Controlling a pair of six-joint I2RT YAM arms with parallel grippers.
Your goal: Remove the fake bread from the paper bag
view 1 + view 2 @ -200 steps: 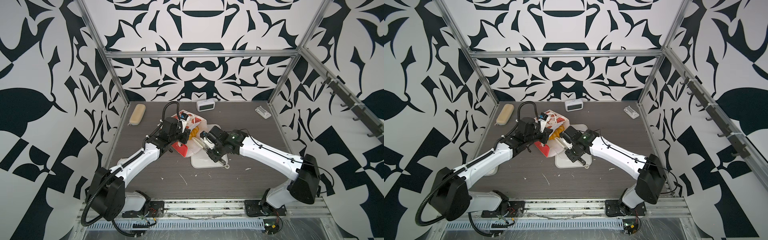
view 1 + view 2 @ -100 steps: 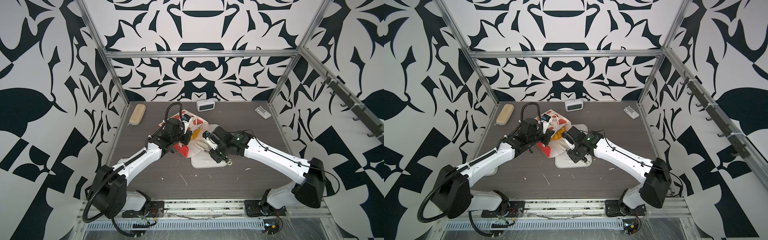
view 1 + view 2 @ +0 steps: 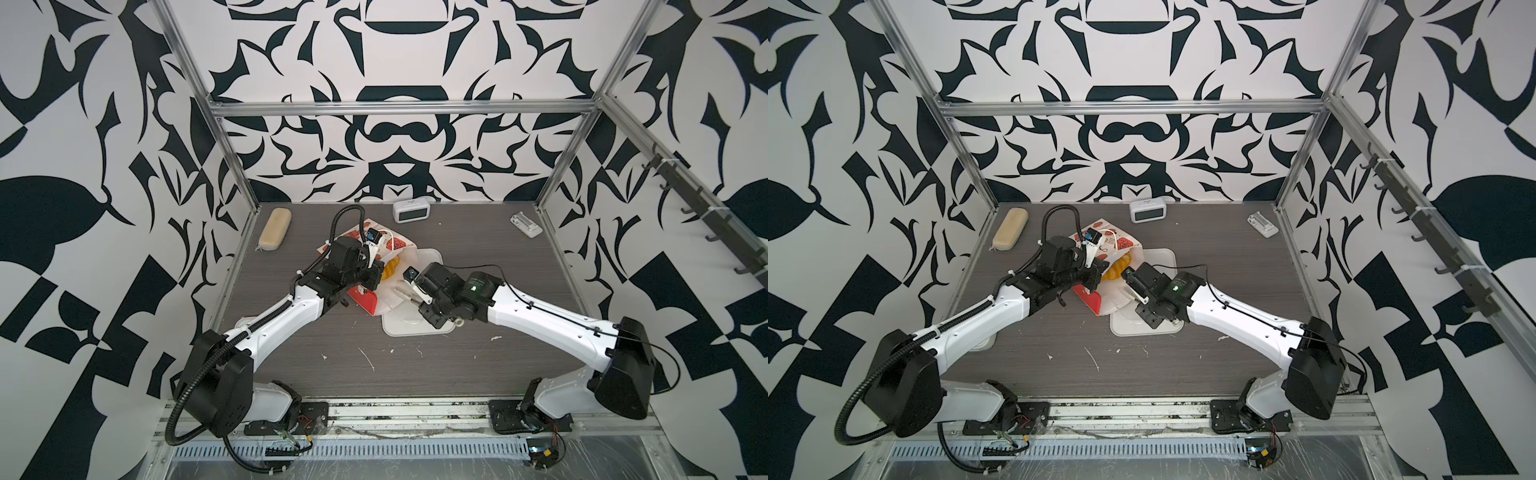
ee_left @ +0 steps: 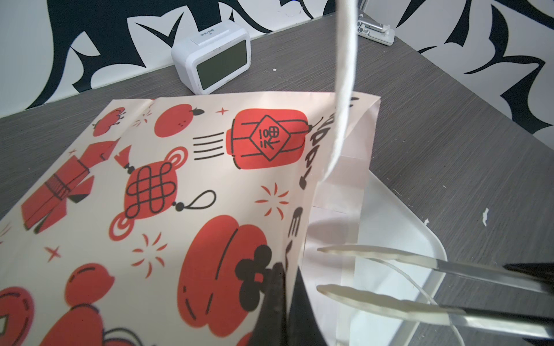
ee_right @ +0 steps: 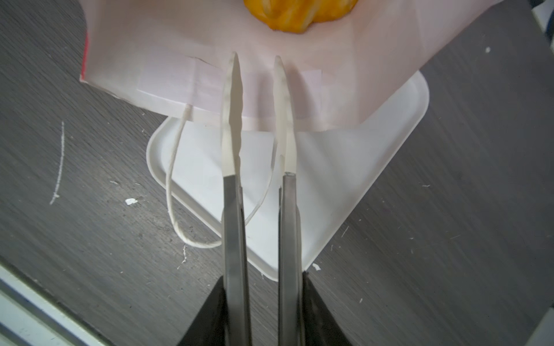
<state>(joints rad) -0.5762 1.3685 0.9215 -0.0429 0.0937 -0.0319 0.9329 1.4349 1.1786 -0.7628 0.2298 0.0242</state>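
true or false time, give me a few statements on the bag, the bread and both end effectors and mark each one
1. The paper bag lies on its side, mouth over the white tray. True.
2. Some fake bread shows inside the bag. True.
3. The right end effector is clamped on a piece of bread. False: it stands open and empty at the bag's mouth.
4. The clock stands on the tray. False: it stands on the table near the back wall, apart from the tray.
5. The left end effector is shut on the bag's rim. True.
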